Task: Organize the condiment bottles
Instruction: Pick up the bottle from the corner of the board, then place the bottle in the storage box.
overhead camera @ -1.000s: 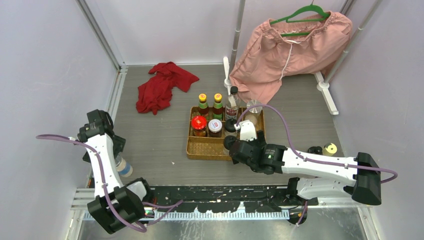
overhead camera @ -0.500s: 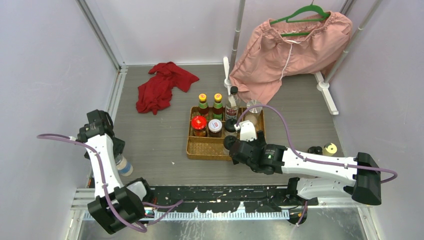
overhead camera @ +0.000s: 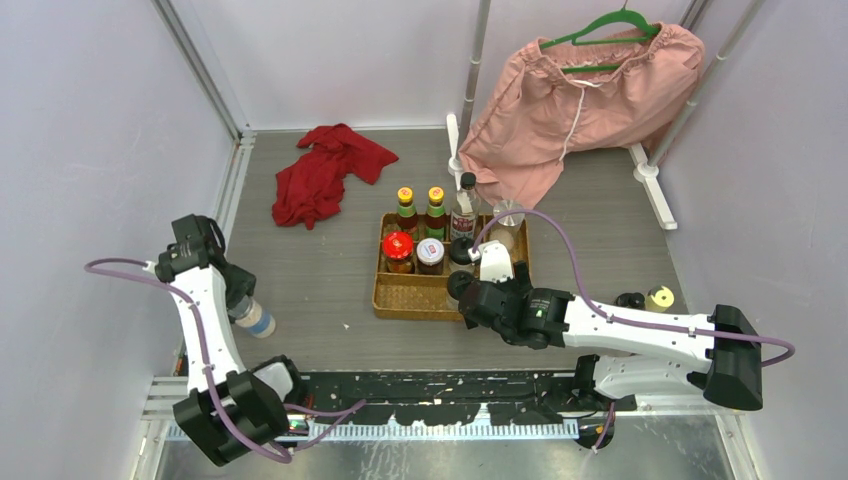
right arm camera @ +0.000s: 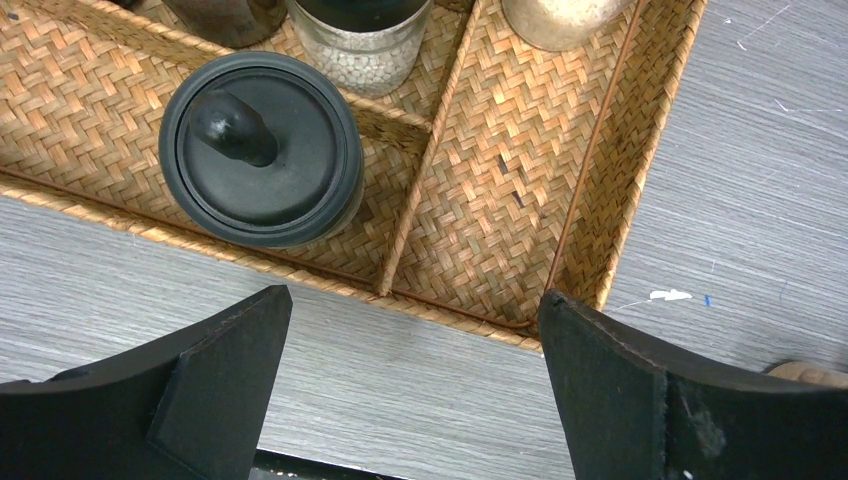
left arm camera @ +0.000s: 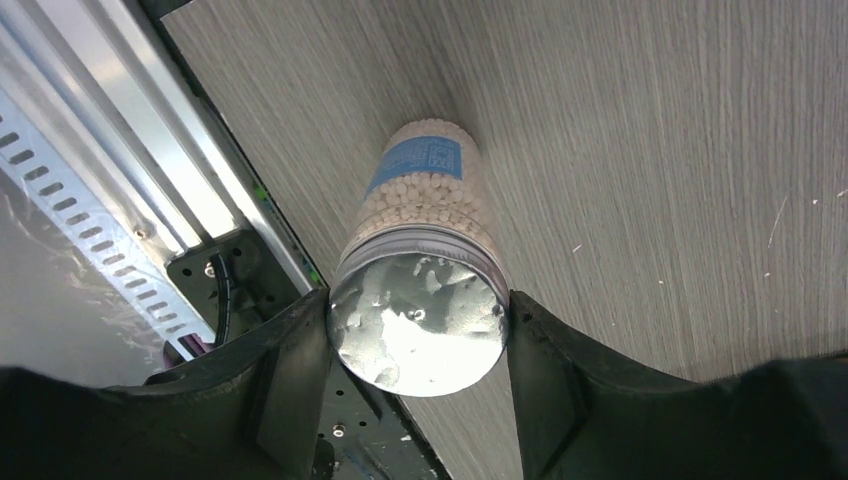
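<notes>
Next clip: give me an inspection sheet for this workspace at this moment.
Surface: grey wood-grain table, few white specks.
Job's things: yellow-capped bottles, tall black-capped bottle, red-lidded jar, white-lidded jar and black-lidded jar in the wicker tray; yellow-lidded jar outside it, beside the right arm; silver-lidded jar near the left edge.
Clutter: red cloth; pink shorts on a green hanger.
End effectors: left end effector closed on the silver-lidded jar; right end effector open above the tray's near edge.
Cables: purple cables along both arms.
Surroundings: pale walls, metal posts.
</notes>
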Controlling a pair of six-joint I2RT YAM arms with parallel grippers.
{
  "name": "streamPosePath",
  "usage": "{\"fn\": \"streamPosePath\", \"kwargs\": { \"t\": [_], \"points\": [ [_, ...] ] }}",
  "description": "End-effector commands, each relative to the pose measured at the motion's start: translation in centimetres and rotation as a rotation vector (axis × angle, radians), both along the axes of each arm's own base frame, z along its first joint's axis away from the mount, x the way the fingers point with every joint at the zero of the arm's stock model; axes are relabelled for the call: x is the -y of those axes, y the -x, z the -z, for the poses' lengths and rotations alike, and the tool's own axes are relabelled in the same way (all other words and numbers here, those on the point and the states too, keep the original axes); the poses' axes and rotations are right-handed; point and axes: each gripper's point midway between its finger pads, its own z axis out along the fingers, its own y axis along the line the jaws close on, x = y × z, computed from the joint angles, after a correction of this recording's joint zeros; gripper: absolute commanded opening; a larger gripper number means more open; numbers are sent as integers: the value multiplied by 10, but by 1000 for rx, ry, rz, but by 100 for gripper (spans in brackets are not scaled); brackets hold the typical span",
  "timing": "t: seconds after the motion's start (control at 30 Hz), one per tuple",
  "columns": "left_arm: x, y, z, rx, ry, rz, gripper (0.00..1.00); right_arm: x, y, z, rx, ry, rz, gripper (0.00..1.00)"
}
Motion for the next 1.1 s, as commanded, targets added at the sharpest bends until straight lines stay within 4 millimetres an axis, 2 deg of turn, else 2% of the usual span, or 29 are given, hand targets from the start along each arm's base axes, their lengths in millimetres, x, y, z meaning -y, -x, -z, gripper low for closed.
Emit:
{"fn": "streamPosePath", "kwargs": {
  "t": [0.0,0.43,0.7,0.9,1.07],
  "points": [
    [3,-33,-7,96,32,70,50,-7,-9,-25,53,-61,23,100],
    [-9,-73,6,1,43,143,50,0,-12,-40,79,-62,38,100],
    [-5,-103,18,-66,29,204,50,5,-14,-53,108,-92,56,100],
    [17,-133,22,-79,12,330,50,10,-16,-62,129,-108,71,100],
    [63,-159,22,-30,29,535,50,11,-17,-67,138,-115,79,100]
  ]
}}
